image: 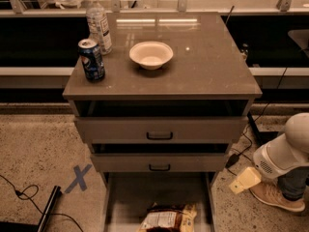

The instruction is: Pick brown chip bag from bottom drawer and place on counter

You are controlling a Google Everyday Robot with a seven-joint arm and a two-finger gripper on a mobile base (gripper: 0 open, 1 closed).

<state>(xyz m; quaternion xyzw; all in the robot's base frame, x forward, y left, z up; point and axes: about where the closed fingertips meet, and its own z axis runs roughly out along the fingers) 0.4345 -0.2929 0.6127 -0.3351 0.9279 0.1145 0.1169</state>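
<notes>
The brown chip bag (166, 219) lies flat in the open bottom drawer (126, 197), at the bottom edge of the view, partly cut off. The counter (207, 66) tops the cabinet above the two upper drawers, which stand slightly open. My arm's white rounded housing (289, 151) is at the lower right, beside the cabinet. Its cream gripper (245, 180) points down and left toward the floor, right of the bottom drawer and apart from the bag.
On the counter stand a blue soda can (91, 60), a plastic water bottle (99, 22) and a white bowl (151, 54). A blue tape X (77, 178) and cables (21, 195) lie on the floor at left. A person's shoe (277, 198) is behind my arm.
</notes>
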